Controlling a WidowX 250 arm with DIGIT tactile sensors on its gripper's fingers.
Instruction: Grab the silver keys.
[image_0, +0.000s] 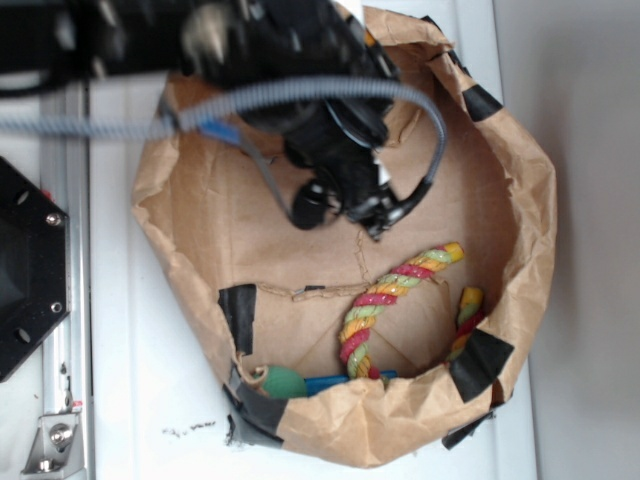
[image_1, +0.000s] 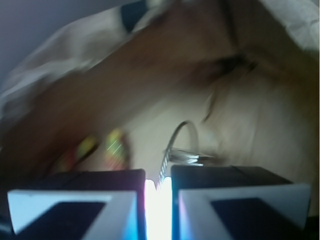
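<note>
While the arm hangs inside the bag, the scene reads as follows.

Container: a crumpled brown paper bag (image_0: 520, 190) patched with black tape, lying open on a white table (image_0: 130, 400).

Gripper: the black gripper (image_1: 158, 186) of the WidowX arm sits over the upper middle of the bag floor in the exterior view; in the wrist view its two dark finger pads (image_1: 100, 181) stand close together, with only a narrow bright slit between them.

Finger state: clenched, or very nearly so; a thin silvery piece rises out of the slit, so by my judgement they are pinching the keys.

Task thing: the small bunch of shiny silver keys (image_1: 182, 150) shows in the wrist view as a wire ring and blurred metal just above the fingertips, touching them; in the exterior view the arm hides it.

Other things: a pink-yellow-green twisted rope toy (image_0: 385, 295) lies well apart towards the lower bag wall, with a green rounded object (image_0: 283, 382) and a blue item (image_0: 335, 382) tucked against that wall.

Step in hand: the grasp itself looks made.

Next move: likely a straight, gentle lift clear of the bag wall, with the pinch kept firm, as the hold seems to be on a thin edge that could slip.
</note>
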